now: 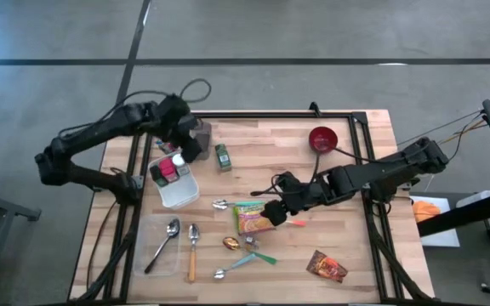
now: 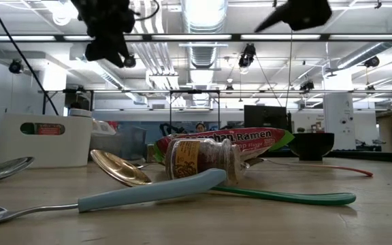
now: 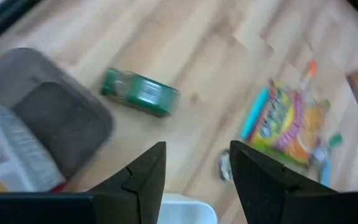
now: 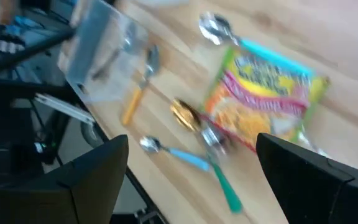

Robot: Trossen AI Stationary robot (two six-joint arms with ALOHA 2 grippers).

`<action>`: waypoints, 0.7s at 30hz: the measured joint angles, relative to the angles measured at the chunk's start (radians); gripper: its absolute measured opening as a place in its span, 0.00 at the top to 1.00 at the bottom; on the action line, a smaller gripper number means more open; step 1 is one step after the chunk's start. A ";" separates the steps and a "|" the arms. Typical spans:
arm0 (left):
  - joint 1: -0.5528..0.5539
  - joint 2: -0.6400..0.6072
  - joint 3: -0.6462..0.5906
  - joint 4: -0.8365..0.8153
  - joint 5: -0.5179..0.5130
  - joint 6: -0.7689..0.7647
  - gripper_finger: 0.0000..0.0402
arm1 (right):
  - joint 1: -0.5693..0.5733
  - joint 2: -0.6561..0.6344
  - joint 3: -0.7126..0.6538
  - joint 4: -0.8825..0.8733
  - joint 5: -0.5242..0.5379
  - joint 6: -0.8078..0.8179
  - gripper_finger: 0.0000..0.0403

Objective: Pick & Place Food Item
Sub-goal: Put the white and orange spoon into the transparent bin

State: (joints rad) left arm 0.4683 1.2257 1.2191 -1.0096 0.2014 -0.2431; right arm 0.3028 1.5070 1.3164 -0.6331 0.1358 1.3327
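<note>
A ramen packet (image 1: 253,218) (image 4: 266,99) printed in green, pink and yellow lies flat on the wooden table near its middle. My right gripper (image 1: 276,212) (image 4: 191,180) hangs open high above the packet's right side, touching nothing. My left gripper (image 1: 190,144) (image 3: 194,168) is open too, high over the table's far left, above a white container (image 1: 175,180) holding small food items. Its fingers hold nothing. A green can (image 1: 222,156) (image 3: 140,91) lies on its side beside it.
A red bowl (image 1: 322,138) stands at the far right. A brown snack packet (image 1: 326,266) lies near the front edge. Loose spoons and a small jar (image 2: 203,160) lie by the ramen, and a clear tray (image 1: 162,244) with a spoon sits front left. A grey tray (image 3: 48,121) is by the container.
</note>
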 joint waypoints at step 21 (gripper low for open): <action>-0.460 -0.060 -0.137 0.203 -0.054 -0.229 0.56 | 0.020 0.000 -0.392 0.440 -0.038 0.265 0.14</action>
State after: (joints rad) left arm 0.0085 1.1655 1.0823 -0.8069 0.1478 -0.4717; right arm 0.3233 1.5070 0.9243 -0.1930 0.0980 1.5982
